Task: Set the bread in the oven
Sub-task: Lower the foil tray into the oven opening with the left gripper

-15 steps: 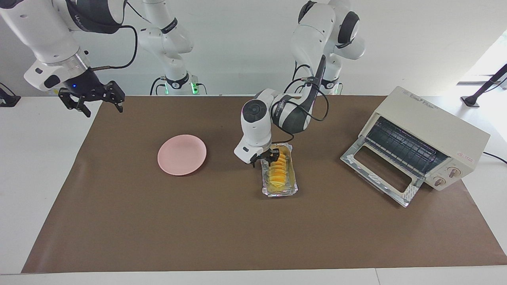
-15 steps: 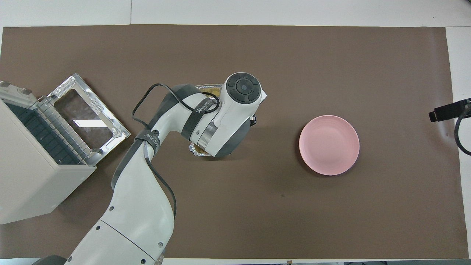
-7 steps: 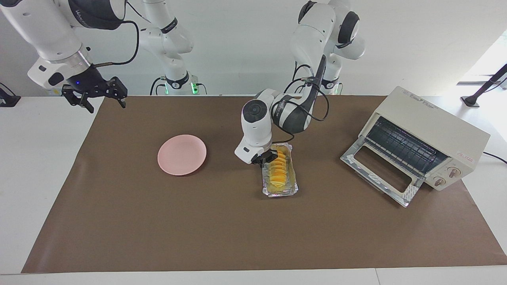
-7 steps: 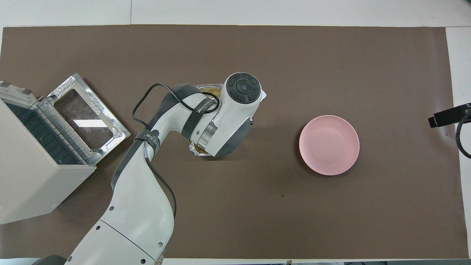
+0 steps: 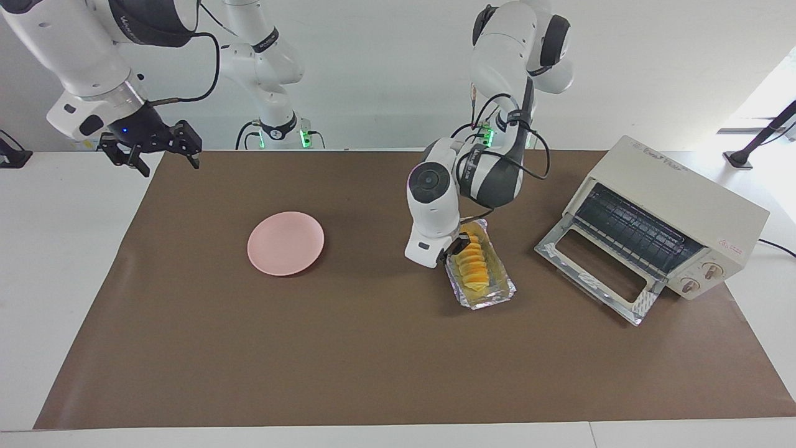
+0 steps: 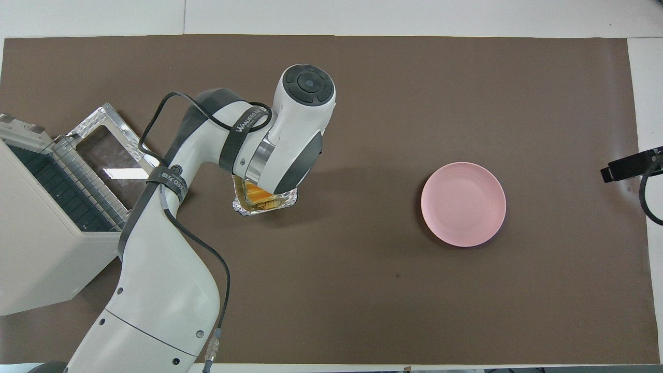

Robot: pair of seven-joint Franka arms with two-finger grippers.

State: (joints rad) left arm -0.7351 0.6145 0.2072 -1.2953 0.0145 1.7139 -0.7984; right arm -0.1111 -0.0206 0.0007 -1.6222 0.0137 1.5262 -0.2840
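I see yellow-orange bread point(image 5: 471, 269) with ridges in a shiny silver foil tray point(image 5: 494, 297). The plate point(image 5: 285, 242) is pink. The oven point(image 5: 668, 214) is cream-white with a dark rack. The table cover point(image 5: 373, 361) is plain brown.

Foil tray point(image 5: 491, 292) carrying the bread point(image 5: 471, 269), sitting between pink plate point(image 5: 285, 242) and oven point(image 5: 668, 218), whose door is lying open. Left gripper point(image 5: 456, 247) appearing to be gripping the tray's rim, jaws partly hidden. Right gripper point(image 5: 151, 149) hanging over the surface's side edge, jaws spread.
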